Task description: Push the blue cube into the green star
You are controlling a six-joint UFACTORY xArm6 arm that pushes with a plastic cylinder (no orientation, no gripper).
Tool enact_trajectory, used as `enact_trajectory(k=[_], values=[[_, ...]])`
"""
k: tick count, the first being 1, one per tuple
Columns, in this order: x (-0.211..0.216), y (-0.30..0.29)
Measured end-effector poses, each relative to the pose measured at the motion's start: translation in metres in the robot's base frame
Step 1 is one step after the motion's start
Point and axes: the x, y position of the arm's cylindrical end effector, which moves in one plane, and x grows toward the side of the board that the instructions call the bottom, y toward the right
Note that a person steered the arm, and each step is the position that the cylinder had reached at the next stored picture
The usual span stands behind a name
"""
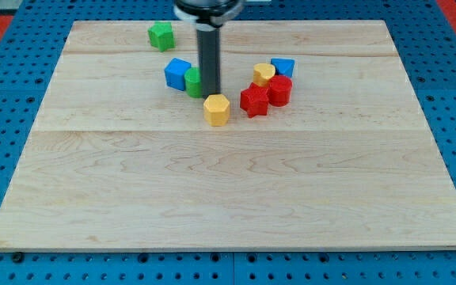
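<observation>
The blue cube sits at the view's upper middle, touching a green block on its right. The green star lies apart, up and slightly left of the cube, near the board's top edge. My dark rod comes down from the top of the view, and my tip rests just right of the green block, partly hiding it. The tip is right of the blue cube and just above a yellow hexagonal block.
To the right is a cluster: a red star, a red cylinder, a yellow block and a second blue block. The wooden board lies on a blue pegboard.
</observation>
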Motion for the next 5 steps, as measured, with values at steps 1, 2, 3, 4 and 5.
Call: enact_trajectory(k=[1,2,3,4,5], values=[[-0.032,-0.015],[-0.043,-0.015],[-0.006,-0.022],[-0.004,-0.066],[-0.040,-0.071]])
